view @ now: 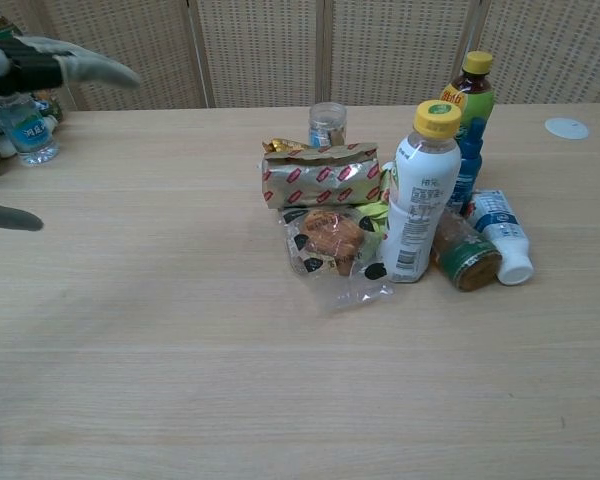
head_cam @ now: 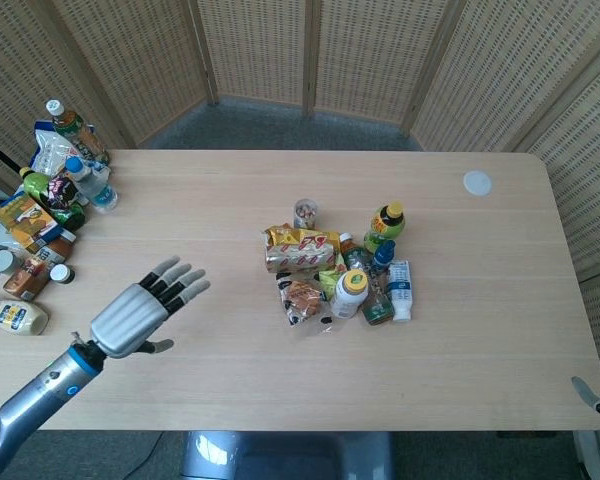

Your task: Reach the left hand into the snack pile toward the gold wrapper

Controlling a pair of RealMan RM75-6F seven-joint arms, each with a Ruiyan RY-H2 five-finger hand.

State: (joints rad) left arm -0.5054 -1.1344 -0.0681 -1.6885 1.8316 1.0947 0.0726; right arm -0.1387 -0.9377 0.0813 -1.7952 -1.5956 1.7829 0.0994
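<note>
Reach step underway: left robot hand [head_cam: 145,310] hovers above the pale wooden worktop [head_cam: 230,380], fingers spread wide, holding nothing, well apart from the snack pile. Crinkled gold wrapper with red print [head_cam: 300,249] lies at the pile's near-left edge, on its side, just beside a small clear jar [head_cam: 305,212] behind it and a clear bag with a brown pastry [head_cam: 303,299] in front. White bottle with yellow cap [view: 419,190] stands just right of it. Right robot hand shows only as a fingertip at the frame's lower right corner; state cannot be told. Next move, likely: carry the hand rightward across bare worktop, lower toward the wrapper's left end, avoid knocking the jar.
</note>
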